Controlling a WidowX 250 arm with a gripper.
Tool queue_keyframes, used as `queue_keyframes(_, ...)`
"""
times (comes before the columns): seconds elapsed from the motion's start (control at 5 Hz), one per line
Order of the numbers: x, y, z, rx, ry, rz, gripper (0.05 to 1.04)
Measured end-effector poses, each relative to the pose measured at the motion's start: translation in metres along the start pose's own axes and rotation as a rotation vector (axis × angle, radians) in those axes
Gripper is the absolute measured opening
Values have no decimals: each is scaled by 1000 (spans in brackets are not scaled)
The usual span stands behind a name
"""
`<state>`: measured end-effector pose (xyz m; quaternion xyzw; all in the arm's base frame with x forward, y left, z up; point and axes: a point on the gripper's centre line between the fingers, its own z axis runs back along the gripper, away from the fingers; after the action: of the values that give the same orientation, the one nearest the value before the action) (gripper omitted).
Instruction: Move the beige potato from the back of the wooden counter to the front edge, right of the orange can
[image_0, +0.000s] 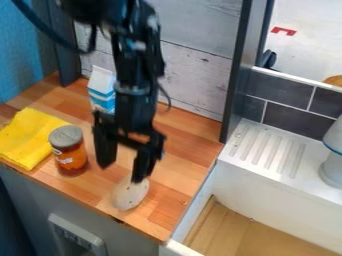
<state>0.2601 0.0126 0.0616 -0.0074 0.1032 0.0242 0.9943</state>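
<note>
Evidently, the pincer (121, 172) is held open by the pale oval (131, 194), which is seen on the counter (175, 167), lower left of frame centre. Probably light and stiff, it is best gripped across its narrow waist.

Yellow cloth (30, 137) on wooden counter (184, 137), lidded amber jar (70, 157) just beside. Blue-and-white carton (101, 95) upright near plank wall (194, 70). White sink (267, 187), ridged drainboard (280, 151), dark tiles (280, 92) behind.
</note>
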Motion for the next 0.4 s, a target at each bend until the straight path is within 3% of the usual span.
queue_keyframes(0.2,-3,2,48,-32,-128,19,1001)
queue_keyframes(0.4,-2,18,88,-11,-219,47,1000)
